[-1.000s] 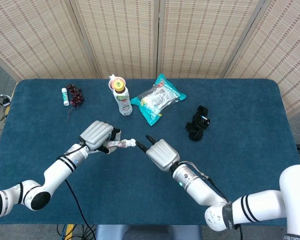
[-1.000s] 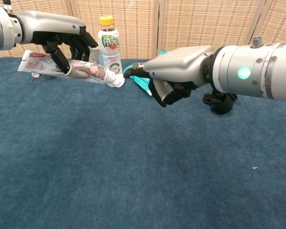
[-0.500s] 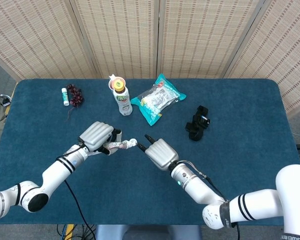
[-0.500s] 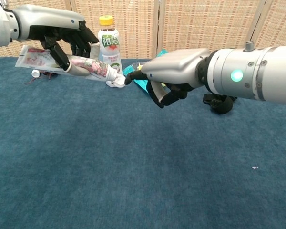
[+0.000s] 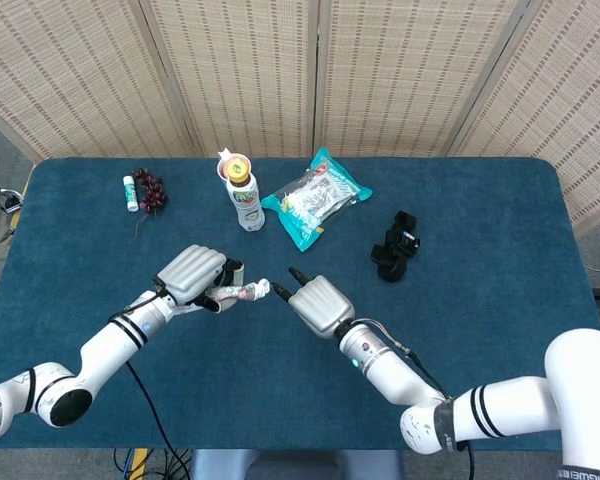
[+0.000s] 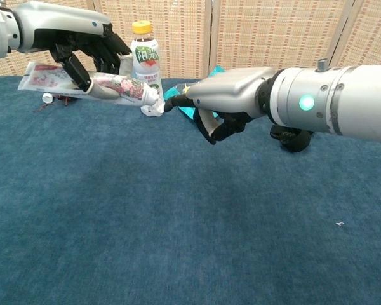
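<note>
White-capped tube (image 6: 108, 89), pink-printed, is held off the blue table (image 5: 480, 330) in the left hand (image 5: 192, 274), fingers wrapped round its middle, cap end pointed toward the right hand (image 5: 315, 303). Tube is located left of centre, over the near half of the table. Right hand is extended to the cap (image 6: 153, 107): its fingertips (image 6: 171, 104) are seen at the cap, touching or just beside it, other fingers curled under; whether the cap is pinched cannot be told. Behind the tube, a bottle (image 5: 245, 199) is stood upright, yellow-capped. Beside it, a teal snack bag (image 5: 314, 197) is laid flat. Further right, a black object (image 5: 395, 246). At far left, dark grapes (image 5: 150, 192) and a small white tube (image 5: 130, 193) are noted.
</note>
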